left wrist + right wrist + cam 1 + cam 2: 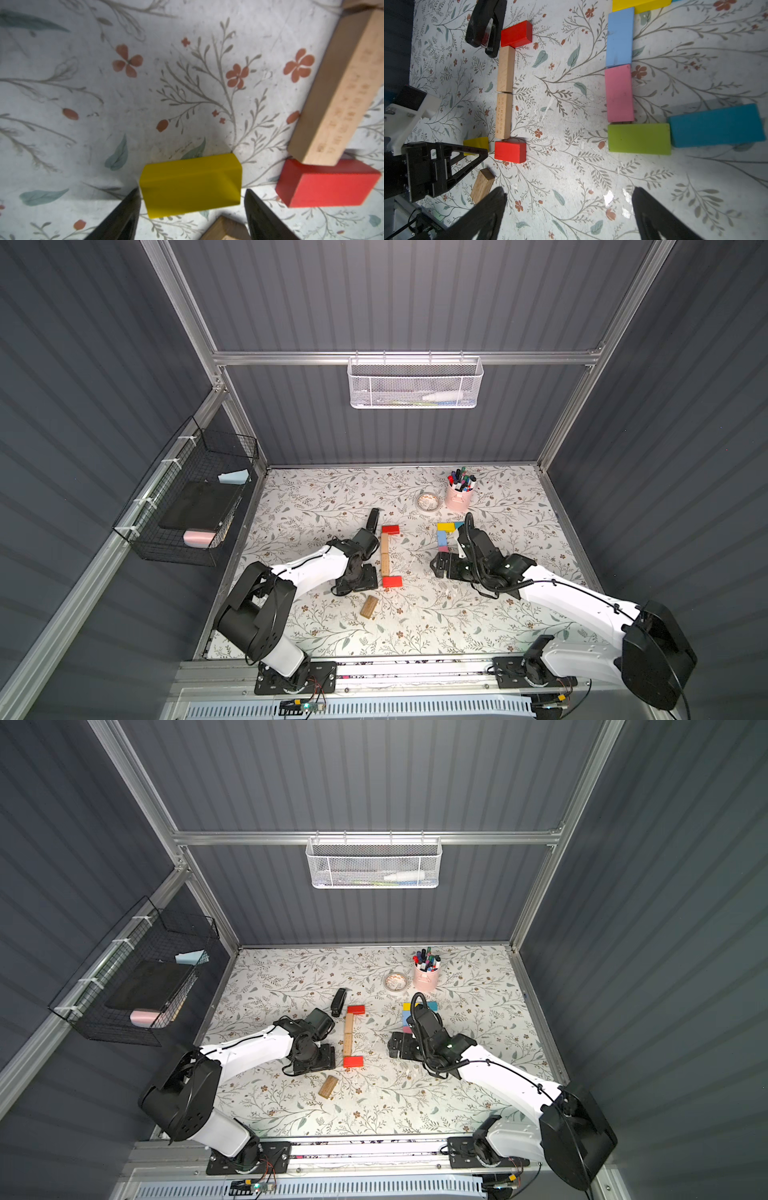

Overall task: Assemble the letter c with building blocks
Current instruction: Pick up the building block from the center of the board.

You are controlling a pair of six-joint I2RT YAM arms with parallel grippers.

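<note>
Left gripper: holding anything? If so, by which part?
Cannot tell. The left gripper straddles the yellow block across its short ends, but contact is unclear. The right gripper is open, nothing between its fingers.

Arm links are white; joints, coiled cable and right end effector are black.
</note>
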